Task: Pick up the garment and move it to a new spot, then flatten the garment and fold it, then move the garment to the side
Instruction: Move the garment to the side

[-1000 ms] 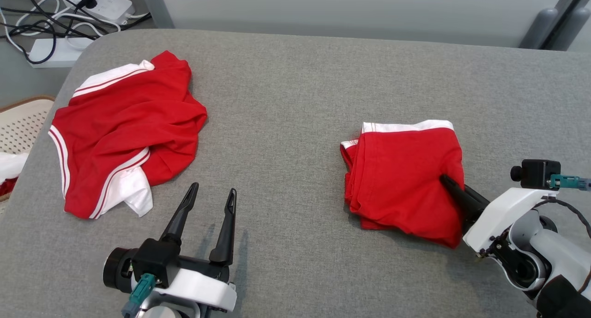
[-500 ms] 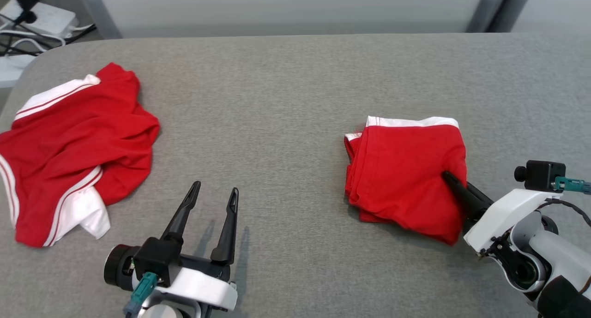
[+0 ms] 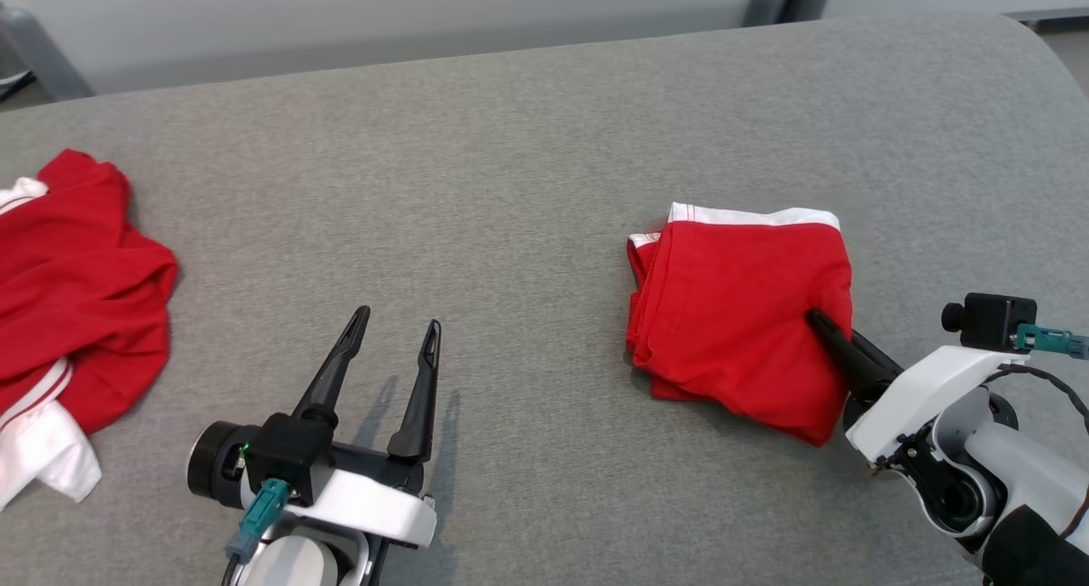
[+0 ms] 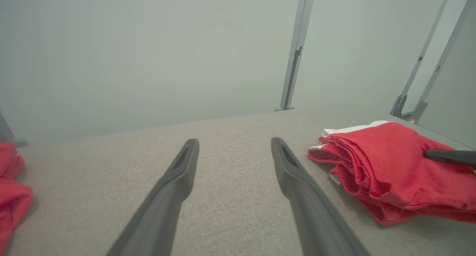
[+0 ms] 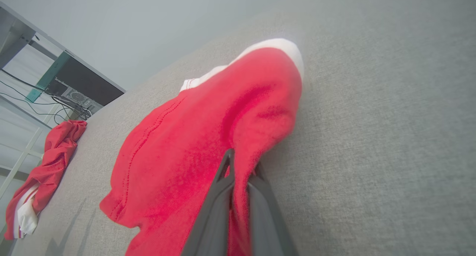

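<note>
- Lying just ahead and left of the right claw, the folded garment rests on the grey counter, with its white band on the far edge.
- The right claw is clenched on the folded garment's near right edge, cloth pinched between the fingers.
- This is likely the move-aside step. The right arm is nearer, and bare counter lies to the claw's right.
- The left claw is released and empty, well apart to the left.
- A crumpled garment lies further left, beyond the left claw.
</note>
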{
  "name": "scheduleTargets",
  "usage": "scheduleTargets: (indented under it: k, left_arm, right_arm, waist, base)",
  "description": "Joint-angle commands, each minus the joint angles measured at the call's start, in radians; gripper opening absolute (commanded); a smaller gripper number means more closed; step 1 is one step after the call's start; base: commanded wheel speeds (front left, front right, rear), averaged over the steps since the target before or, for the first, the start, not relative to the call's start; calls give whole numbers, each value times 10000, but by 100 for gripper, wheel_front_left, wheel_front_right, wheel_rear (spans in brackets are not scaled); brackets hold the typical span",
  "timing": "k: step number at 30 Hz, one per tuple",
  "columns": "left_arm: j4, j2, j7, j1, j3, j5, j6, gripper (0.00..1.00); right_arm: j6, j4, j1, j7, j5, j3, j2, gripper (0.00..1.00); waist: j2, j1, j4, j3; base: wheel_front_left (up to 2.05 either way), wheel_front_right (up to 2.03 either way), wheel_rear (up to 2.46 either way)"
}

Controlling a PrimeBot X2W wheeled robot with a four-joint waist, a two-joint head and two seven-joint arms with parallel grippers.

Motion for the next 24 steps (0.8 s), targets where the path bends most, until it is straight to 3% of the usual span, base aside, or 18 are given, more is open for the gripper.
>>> scheduleTargets:
  k: [1, 17, 24]
  left_arm:
    - [-266, 29, -59, -474, 369, 138, -84, 100]
    - [-229, 32, -59, -652, 556, 477, -338, 100]
    - [-200, 31, -59, -748, 572, 469, -368, 100]
  right_arm:
    - [44, -171, -81, -213, 122, 77, -100, 0]
    - [44, -195, -249, -358, 119, 446, 286, 0]
    - [44, -157, -289, -376, 209, 583, 305, 0]
  waist:
    - [0, 0, -286, 88]
    - [0, 0, -1721, 384]
    - [0, 0, -1999, 363]
  base:
    - [0, 0, 0]
    - [0, 0, 0]
    - [0, 0, 0]
